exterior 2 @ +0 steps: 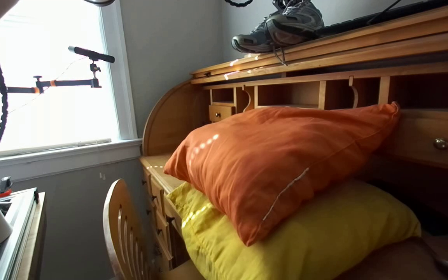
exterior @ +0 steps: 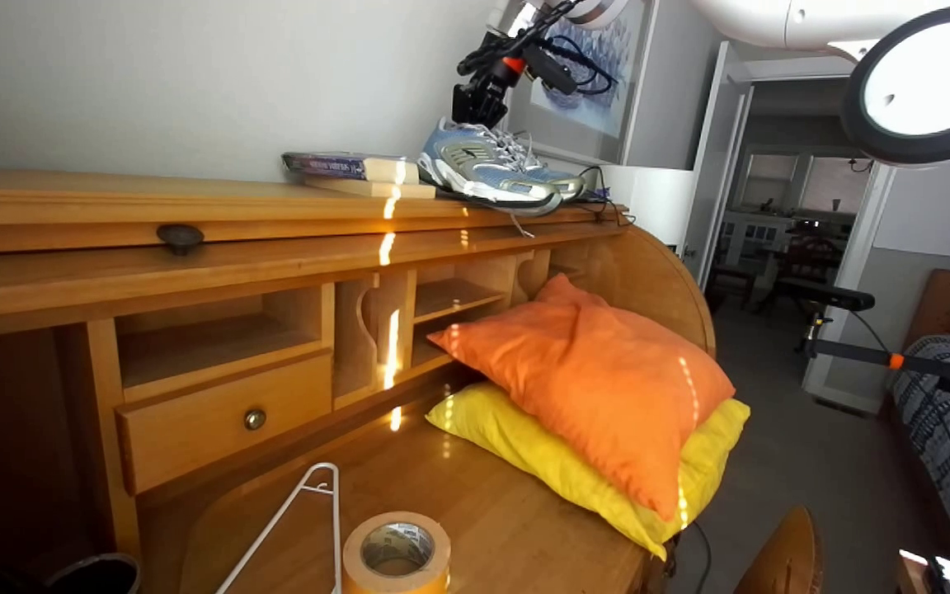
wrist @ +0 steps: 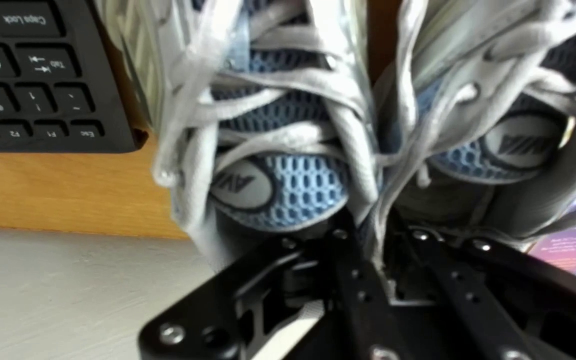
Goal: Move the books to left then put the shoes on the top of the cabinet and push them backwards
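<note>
Atop the cabinet point(exterior: 153, 188), shoes point(exterior: 487, 162) just beneath the fingers point(exterior: 463, 103) (tight on both).

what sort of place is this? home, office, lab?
Most likely a home, probably a bedroom that doubles as a study. What points to it, in an exterior view: a bed with a patterned cover, a desk-like wooden cabinet and a framed picture.

On the cabinet point(exterior: 261, 256), we find the shoes point(exterior: 483, 169) between the books point(exterior: 343, 167) and a keyboard point(wrist: 43, 75); touching or apart, we cannot tell. Below lie stacked pillows point(exterior: 582, 371), and near them tape point(exterior: 398, 581).
</note>
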You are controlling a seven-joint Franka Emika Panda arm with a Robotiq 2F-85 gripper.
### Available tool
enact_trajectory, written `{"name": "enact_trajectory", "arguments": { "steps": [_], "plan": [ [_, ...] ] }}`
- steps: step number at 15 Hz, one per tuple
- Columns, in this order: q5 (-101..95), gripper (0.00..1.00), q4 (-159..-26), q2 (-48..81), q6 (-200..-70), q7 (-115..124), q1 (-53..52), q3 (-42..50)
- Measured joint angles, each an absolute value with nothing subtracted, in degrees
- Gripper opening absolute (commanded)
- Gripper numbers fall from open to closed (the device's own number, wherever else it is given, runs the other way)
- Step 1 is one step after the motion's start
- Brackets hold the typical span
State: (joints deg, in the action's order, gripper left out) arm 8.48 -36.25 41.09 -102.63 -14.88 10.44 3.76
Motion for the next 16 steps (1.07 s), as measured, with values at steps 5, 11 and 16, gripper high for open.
{"name": "enact_trajectory", "arguments": {
  "steps": [5,11,16],
  "plan": [
    [8.5,0.42,-35.8,41.8,-103.6,-14.9,10.5,3.7],
    [8.5,0.86,-35.0,41.8,-106.8,-14.5,10.5,3.3],
    [8.5,1.0,-32.8,41.6,-108.4,-13.9,10.4,2.8]
  ]
}}
